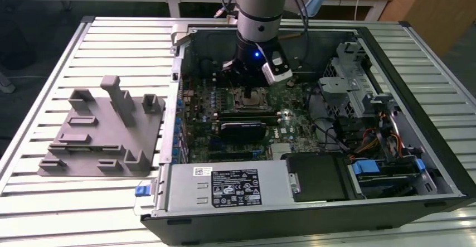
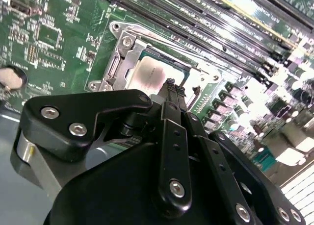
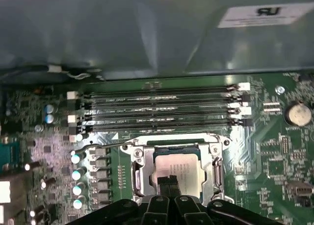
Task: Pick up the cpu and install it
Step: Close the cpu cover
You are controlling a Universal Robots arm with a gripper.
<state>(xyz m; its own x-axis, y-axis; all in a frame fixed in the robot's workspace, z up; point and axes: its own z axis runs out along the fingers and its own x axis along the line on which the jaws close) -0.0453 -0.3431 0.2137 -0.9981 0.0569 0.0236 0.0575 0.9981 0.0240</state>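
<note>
Well, the gripper (image 3: pixel 168 182), pressed together, hangs over the socketed cpu (image 3: pixel 189 170), at 10 o'clock in the case (image 1: pixel 312 227) by the exterior view; pressing down could skew it.

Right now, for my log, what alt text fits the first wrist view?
The hand, fingers closed together, is over the silvery cpu, which lies in the motherboard's socket frame. Beyond it run memory slots and a grey case wall.
</note>
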